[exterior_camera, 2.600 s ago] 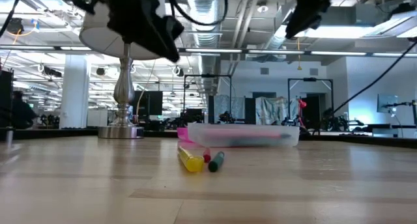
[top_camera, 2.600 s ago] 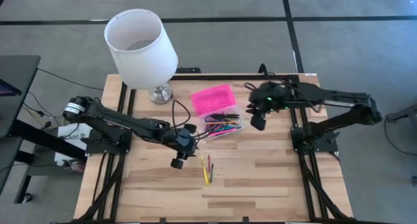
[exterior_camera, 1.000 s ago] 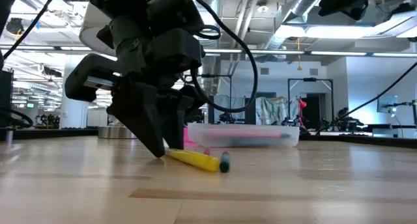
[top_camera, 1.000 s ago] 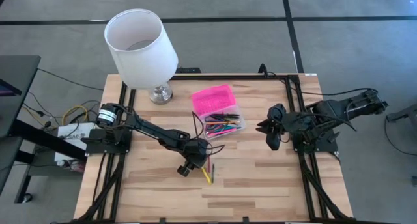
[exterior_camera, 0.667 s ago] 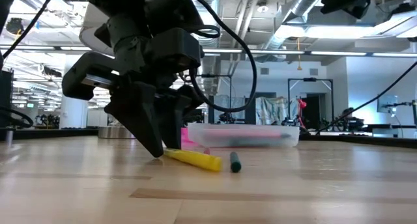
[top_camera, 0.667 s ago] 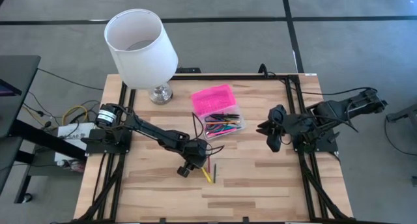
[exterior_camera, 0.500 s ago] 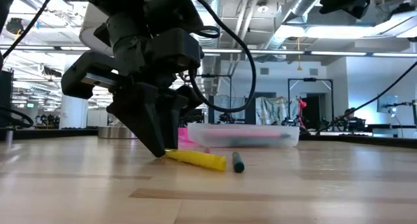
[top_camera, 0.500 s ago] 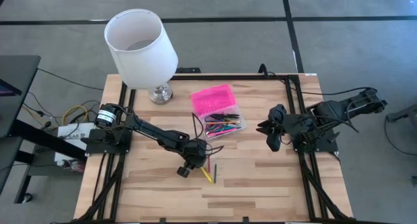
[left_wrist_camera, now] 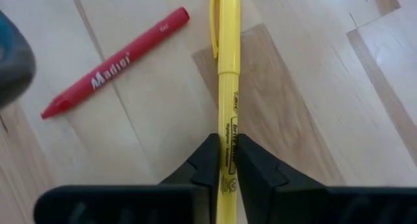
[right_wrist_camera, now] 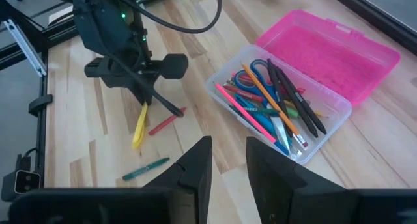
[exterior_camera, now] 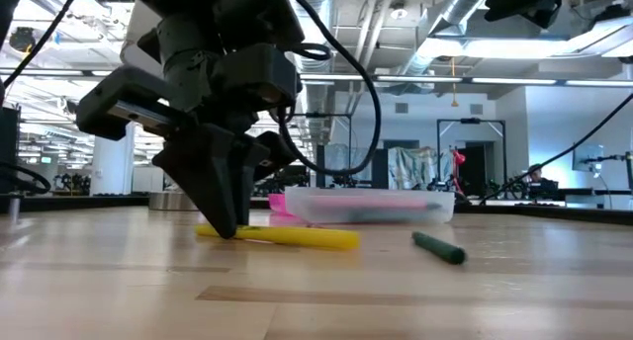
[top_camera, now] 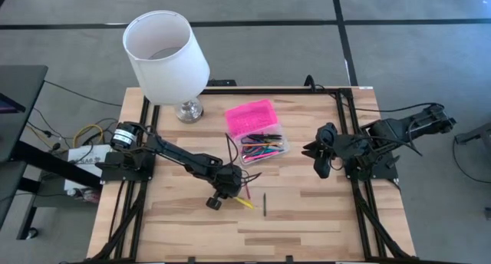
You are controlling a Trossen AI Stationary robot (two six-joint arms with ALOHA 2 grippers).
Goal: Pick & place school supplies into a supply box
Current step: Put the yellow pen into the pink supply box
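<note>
The left tool [left_wrist_camera: 225, 160] pinches one end of a yellow highlighter [left_wrist_camera: 226, 74] lying flat on the table [top_camera: 307, 218]; its length points away from the fingers. The open pencil case [top_camera: 257, 133] sits just beyond. The right tool [right_wrist_camera: 228, 160] waits open, at the table's right.

Light wooden plank table [top_camera: 307, 210] on a black metal frame, grey floor [top_camera: 414, 57] crossed by dark lines, white lampshade [top_camera: 165, 57] on a silver lamp base [top_camera: 189, 110], open industrial hall behind with exposed ceiling ducts [exterior_camera: 396, 24], strip lights [exterior_camera: 554, 48], distant workstations [exterior_camera: 415, 172]
</note>
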